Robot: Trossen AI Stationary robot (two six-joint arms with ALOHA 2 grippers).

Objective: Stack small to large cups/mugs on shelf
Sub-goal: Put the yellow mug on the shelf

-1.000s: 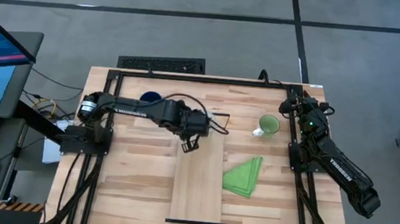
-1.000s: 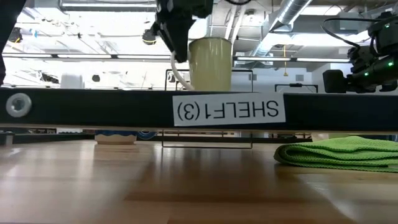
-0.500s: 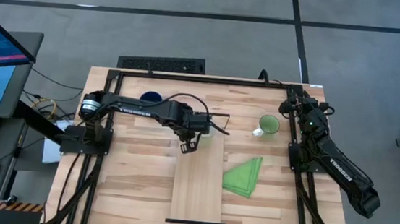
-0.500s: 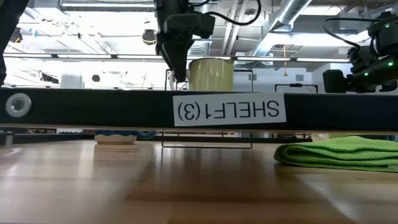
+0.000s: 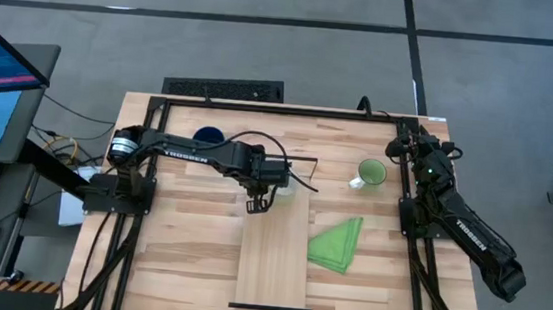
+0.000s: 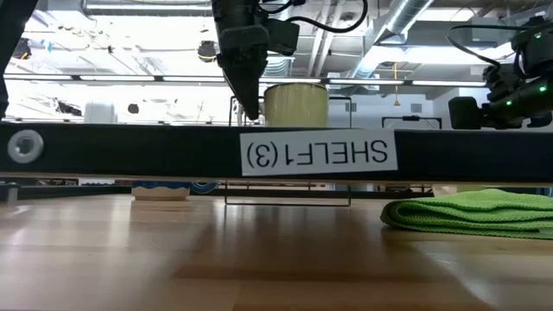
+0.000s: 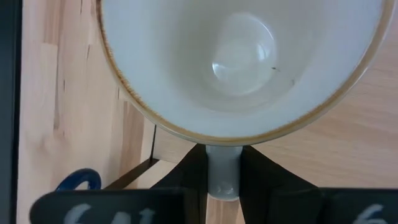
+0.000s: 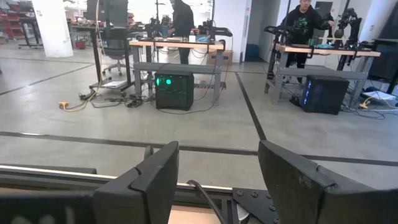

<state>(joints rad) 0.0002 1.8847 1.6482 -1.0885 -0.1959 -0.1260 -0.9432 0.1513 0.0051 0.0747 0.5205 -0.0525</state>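
My left gripper (image 5: 259, 199) stands over the far end of the light-wood shelf (image 5: 272, 265), shut on the white mug (image 6: 296, 104). The mug is upright, and its inside fills the left wrist view (image 7: 239, 62). In the low view the shelf's black front bar (image 6: 130, 147) hides the mug's base. The light green mug (image 5: 370, 171) stands on the tabletop to the right of the shelf. The dark blue mug (image 5: 208, 135) stands at the far left, part hidden by the left arm. My right gripper (image 8: 214, 180) is open and empty at the table's far right corner (image 5: 403, 146). My left gripper pinches the white mug's handle (image 7: 222, 177) between its two fingers (image 7: 194, 177). The fingers come from above, pointing down beside the mug's wall. The mug stays upright, mouth up. The shelf's front bar hides whether its base is on the shelf.
A folded green cloth (image 5: 337, 243) lies on the tabletop right of the shelf, also in the low view (image 6: 471, 212). The near part of the shelf is bare. A black frame (image 5: 261, 105) runs around the table's edges. People stand at benches in the room beyond (image 8: 305, 18).
My left gripper has gone down with the white mug toward the shelf's far end. The mug stays upright and now shows only just above the shelf's front bar in the low view. The gripper stays shut on the handle.
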